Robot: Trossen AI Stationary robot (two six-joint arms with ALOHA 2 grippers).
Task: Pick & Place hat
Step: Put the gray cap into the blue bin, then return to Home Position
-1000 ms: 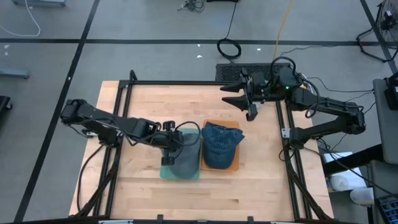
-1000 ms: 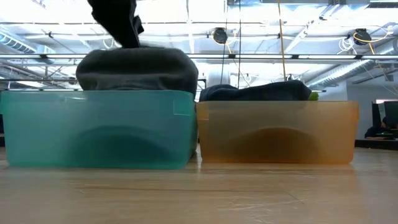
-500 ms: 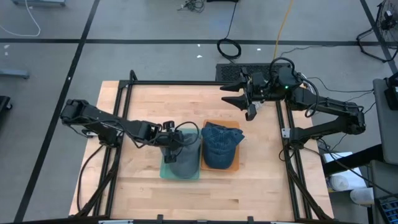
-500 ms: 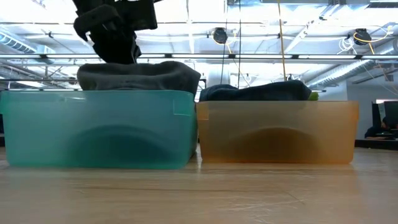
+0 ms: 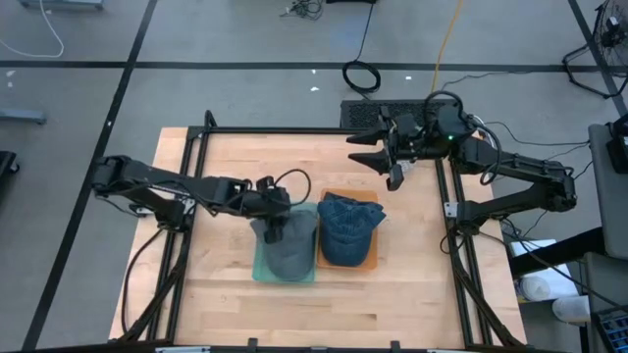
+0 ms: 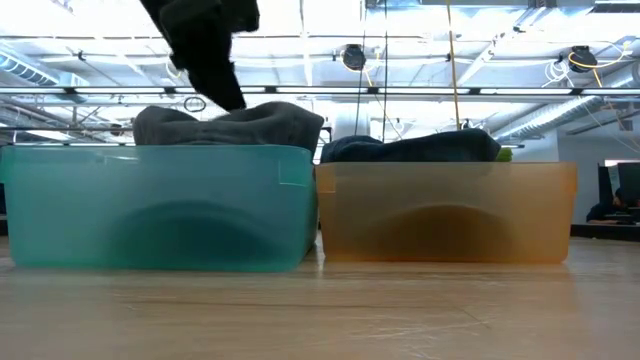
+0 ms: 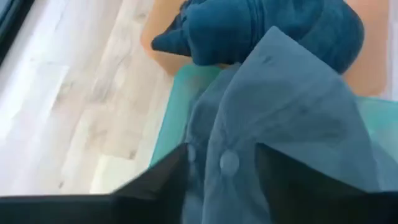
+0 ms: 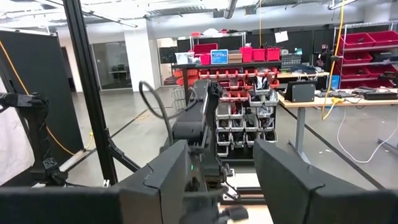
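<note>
A grey hat (image 5: 289, 250) lies in a teal bin (image 5: 259, 271), its crown (image 6: 230, 124) showing above the bin's rim. A blue hat (image 5: 348, 227) fills the orange bin (image 5: 372, 259) beside it on the right. My left gripper (image 5: 274, 226) is open just above the far part of the grey hat; in the left wrist view its fingers stand on either side of the hat's crown (image 7: 280, 112). My right gripper (image 5: 376, 154) is open and waits high over the table's far right corner. My left gripper (image 6: 228, 95) comes at the grey hat from above, slanting down, with its open fingers astride the crown near the top button (image 7: 229, 162). I cannot tell whether the fingertips touch the cloth. The hat rests in the teal bin.
The two bins (image 6: 160, 210) (image 6: 450, 210) stand side by side, touching, near the middle of the wooden table (image 5: 226, 157). A black frame (image 5: 294, 131) runs around the table. Bare wood lies toward the far, near and left edges.
My left gripper has drawn a little toward the table's far side while staying above the teal bin. The grey hat's crown, domed high under the gripper a second ago, has sunk and flattened into the bin.
</note>
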